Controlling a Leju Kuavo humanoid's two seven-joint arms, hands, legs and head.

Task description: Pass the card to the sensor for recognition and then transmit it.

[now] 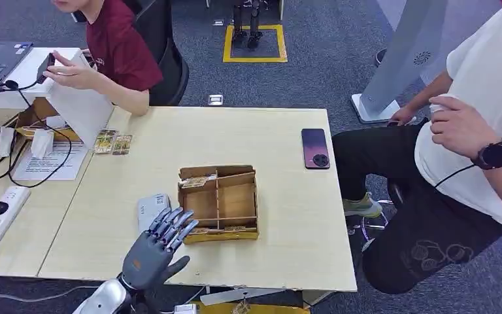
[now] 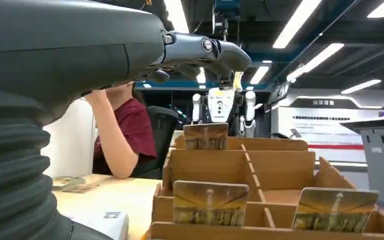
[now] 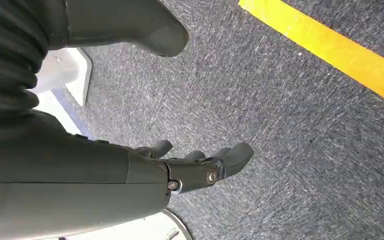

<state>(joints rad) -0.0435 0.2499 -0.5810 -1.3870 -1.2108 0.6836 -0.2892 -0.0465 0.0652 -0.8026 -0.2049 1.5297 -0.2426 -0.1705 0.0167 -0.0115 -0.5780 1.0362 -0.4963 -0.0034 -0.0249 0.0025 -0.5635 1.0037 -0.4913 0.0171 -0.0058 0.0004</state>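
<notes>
Left hand (image 1: 155, 247) is up at the near edge of the table (image 1: 287, 248), fingers spread and holding nothing. Its fingertips reach over a small white sensor (image 1: 151, 208) that lies flat just left of the box (image 1: 220, 203). Right hand (image 3: 190, 165) hangs over grey carpet with a yellow stripe (image 3: 330, 47), fingers loosely apart, nothing in it either.

The cardboard box has dividers, and the cards stand in it: the left wrist view shows two cards (image 2: 210, 202) propped along the near wall and one at the far-left corner. So cards sit in the box, none in a hand.

Further out, a phone (image 1: 316, 148) lies flat towards the right side, and two more loose cards lie at the far left by white paper. A person in red (image 1: 114, 46) sits at the far-left corner, and one in white (image 1: 490, 98) to the right.
</notes>
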